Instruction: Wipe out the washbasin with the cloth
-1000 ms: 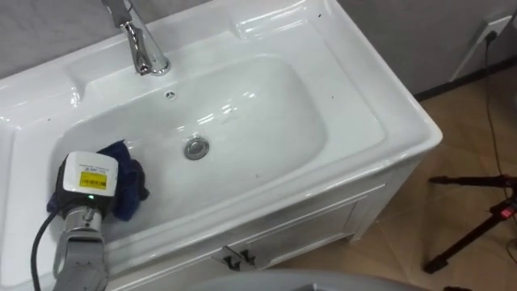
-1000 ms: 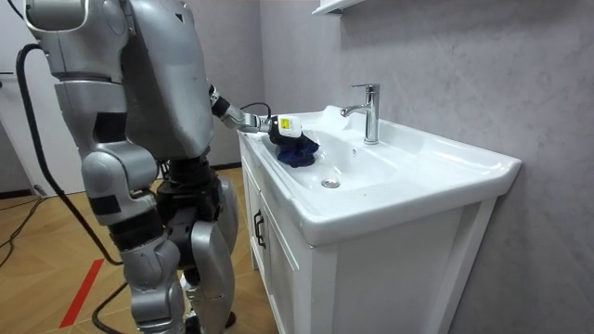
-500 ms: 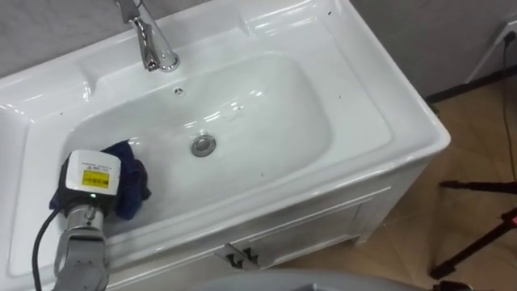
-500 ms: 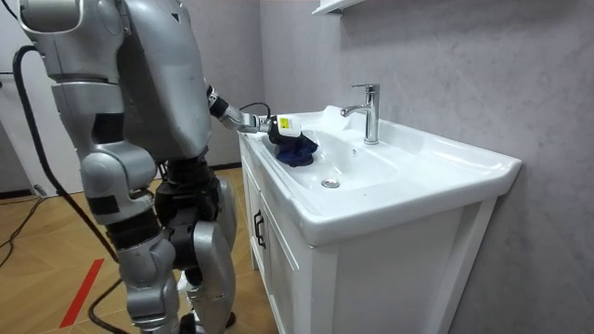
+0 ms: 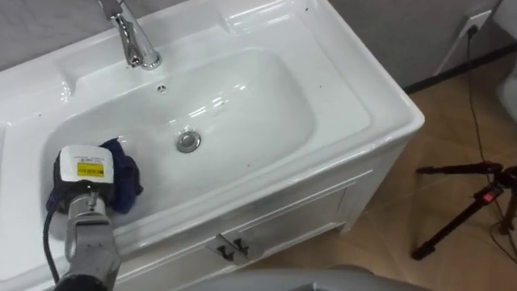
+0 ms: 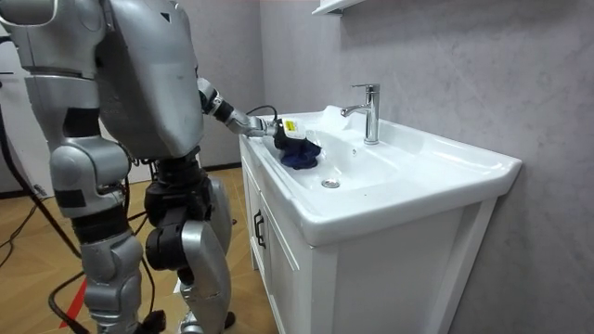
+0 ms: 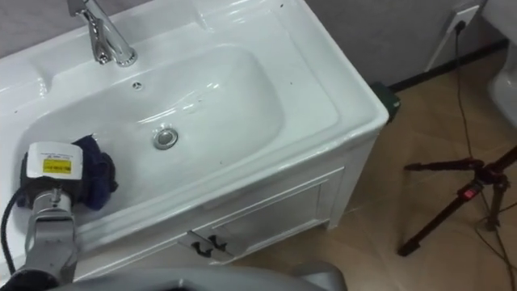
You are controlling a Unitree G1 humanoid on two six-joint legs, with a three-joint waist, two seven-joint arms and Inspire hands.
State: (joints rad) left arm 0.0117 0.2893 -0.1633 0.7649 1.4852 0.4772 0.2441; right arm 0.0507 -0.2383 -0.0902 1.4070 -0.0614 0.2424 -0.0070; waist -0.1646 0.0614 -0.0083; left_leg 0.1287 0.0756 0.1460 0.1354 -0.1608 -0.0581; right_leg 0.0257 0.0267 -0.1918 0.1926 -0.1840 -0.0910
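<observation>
The left hand (image 5: 79, 179) rests on a dark blue cloth (image 5: 123, 171) at the lower left of the basin (image 5: 250, 89); whether it grips, I cannot tell. Most of the bowl likely remains unwiped.

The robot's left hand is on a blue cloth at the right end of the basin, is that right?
No: the left hand and blue cloth are at the left end of the basin, left of the drain, as the left eye view shows.
</observation>
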